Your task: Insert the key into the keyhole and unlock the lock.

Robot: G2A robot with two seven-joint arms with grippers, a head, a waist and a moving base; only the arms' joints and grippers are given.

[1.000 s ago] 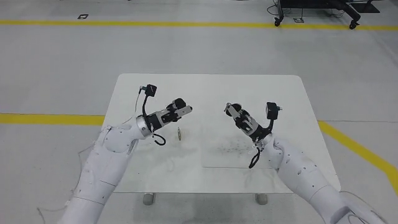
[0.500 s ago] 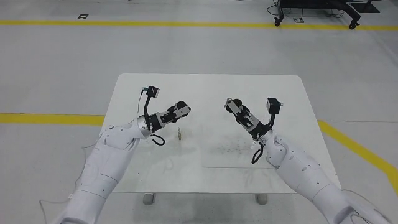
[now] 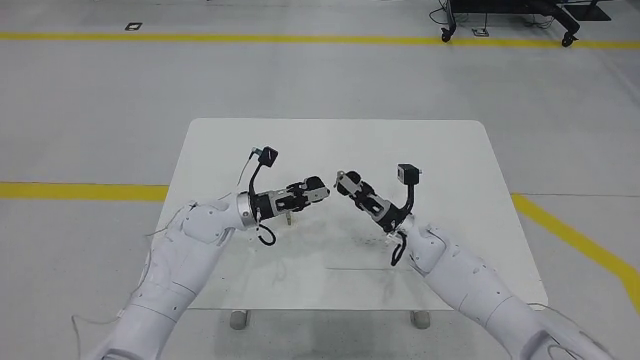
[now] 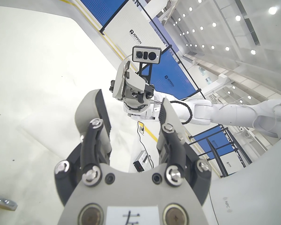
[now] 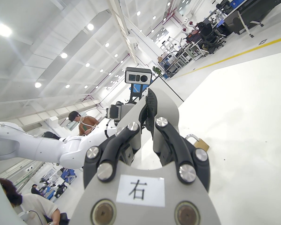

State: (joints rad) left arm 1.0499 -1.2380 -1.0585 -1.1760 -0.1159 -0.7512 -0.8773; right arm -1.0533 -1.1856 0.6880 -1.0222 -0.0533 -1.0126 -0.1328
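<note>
A brass padlock point(image 5: 200, 143) with a silver shackle stands on its narrow edge on the white table point(image 3: 420, 150); from above the padlock point(image 3: 289, 217) sits just under my left forearm. My left gripper point(image 3: 318, 186) hovers over the table's middle, open, with nothing between its fingers point(image 4: 100, 108). Facing it a short gap away is my right gripper point(image 3: 343, 178), which is shut point(image 5: 149, 94). A thin metal edge, apparently the key point(image 4: 125, 67), pokes from between the right gripper's point(image 4: 123, 76) fingertips. The rest of the key is hidden by the pads.
A silvery object point(image 4: 2, 203) lies on the table at the left wrist view's edge. The table's right half and far side are bare. People sit and stand at benches in the room behind, away from the table.
Both arms have swung inward toward the table's middle. The two grippers, far apart a second ago, now face each other almost tip to tip. The padlock has not moved.
</note>
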